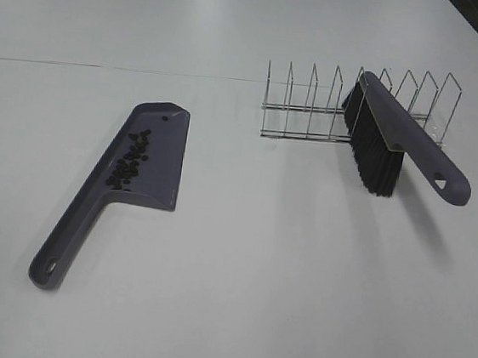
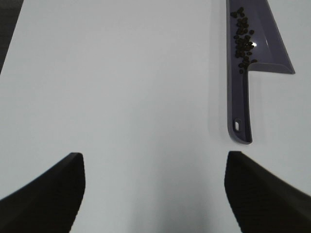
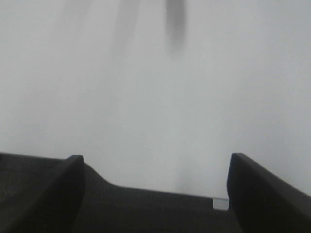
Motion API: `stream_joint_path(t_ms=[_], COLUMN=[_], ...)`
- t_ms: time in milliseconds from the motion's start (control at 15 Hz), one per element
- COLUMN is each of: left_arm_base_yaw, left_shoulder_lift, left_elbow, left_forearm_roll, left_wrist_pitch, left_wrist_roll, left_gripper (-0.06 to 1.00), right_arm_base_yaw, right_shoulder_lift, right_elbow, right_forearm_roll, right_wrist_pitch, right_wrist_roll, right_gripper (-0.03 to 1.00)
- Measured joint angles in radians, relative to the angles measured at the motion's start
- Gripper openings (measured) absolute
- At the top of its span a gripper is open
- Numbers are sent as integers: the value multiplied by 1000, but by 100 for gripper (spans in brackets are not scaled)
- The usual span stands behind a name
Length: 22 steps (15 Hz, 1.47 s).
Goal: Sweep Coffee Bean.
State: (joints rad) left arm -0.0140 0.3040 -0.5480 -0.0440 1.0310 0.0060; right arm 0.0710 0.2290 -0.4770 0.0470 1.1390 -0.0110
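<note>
With both pincers spread and empty, a careless nudge could have tipped the grey-purple plastic dustpan [image 1: 152, 148], spilling its dark coffee beans [image 1: 129, 166].

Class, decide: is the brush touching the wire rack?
Touching. The exterior high view shows the brush lying across the wire rack, its body resting against the wires.
</note>
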Motion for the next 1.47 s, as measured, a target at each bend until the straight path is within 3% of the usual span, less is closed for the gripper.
stream_joint_path(t_ms=[267,467,1467], left_arm_base_yaw=[0,0,40], left_shoulder_lift=[-190,-305,-311], left_elbow=[27,27,27], left_forearm_roll=[18,22,22], left_wrist_pitch=[40,41,41], left_wrist_roll=[-23,-26,-25], left_gripper=[73,73,73], right_arm_base_yaw=[0,0,0], right_shoulder_lift=[-201,-233,-233], right_elbow=[1,13,19], right_forearm_roll=[4,4,29], right_wrist_pitch=[-9,-12,-24], right_wrist_roll=[-32,-49,-52], right_gripper=[70,70,70])
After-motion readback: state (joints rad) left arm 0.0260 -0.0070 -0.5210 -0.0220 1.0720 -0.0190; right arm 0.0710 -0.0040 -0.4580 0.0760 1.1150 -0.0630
